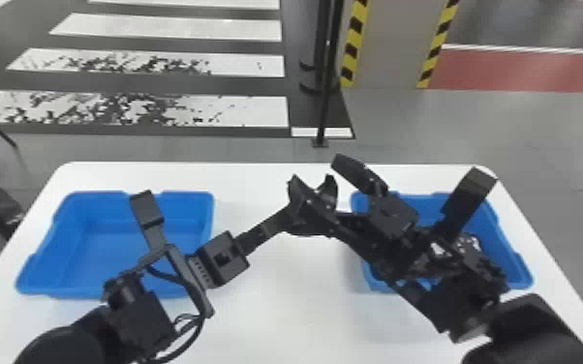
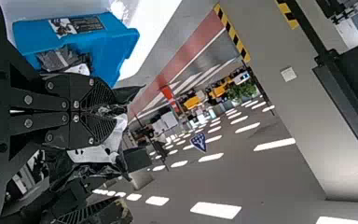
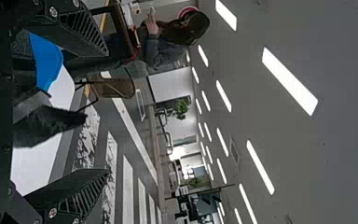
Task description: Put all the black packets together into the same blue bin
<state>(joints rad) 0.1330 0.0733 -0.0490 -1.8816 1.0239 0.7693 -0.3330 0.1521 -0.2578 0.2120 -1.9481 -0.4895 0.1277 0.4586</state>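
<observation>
On the left side of the table (image 1: 281,314), the left blue bin (image 1: 38,264) is standing to the left of both sets of fingers. The left gripper (image 2: 110,111) is pinching a black packet (image 1: 310,208) in closed fingers over the middle of the table, between the two bins. Just to its right, the right gripper (image 3: 107,112) is holding its fingers wide apart, not gripping; the packet is sitting between them, and a touch cannot be told. The crumpled packet's long axis is staying unclear. Farther right, below and beside the right fingers, the right blue bin (image 1: 518,264) is carrying other packets (image 1: 468,242), so the right arm is being the nearer one to it. The coming move is probably turning on this: the right fingers are needing to back away clear while the left ones keep hold of the packet.
</observation>
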